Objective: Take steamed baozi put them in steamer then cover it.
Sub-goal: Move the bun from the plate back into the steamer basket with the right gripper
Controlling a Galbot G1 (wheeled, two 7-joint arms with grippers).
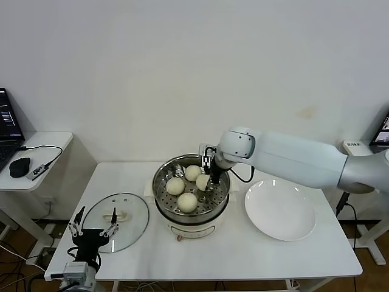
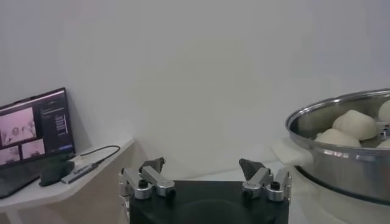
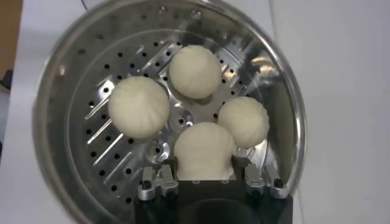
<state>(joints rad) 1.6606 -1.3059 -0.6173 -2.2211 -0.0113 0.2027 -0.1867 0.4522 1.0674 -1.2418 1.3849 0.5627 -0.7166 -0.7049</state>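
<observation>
Left gripper (image 1: 93, 230) idles open over lid (image 1: 115, 219); no writing legible.

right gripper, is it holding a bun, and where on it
The right gripper is down in the steamer with its jaws on opposite sides of one baozi, low on its body. The left gripper holds nothing.

Cream-white baozi (image 3: 139, 105) sit in a shiny silver steamer (image 3: 73, 79) (dotted with perforations).
</observation>
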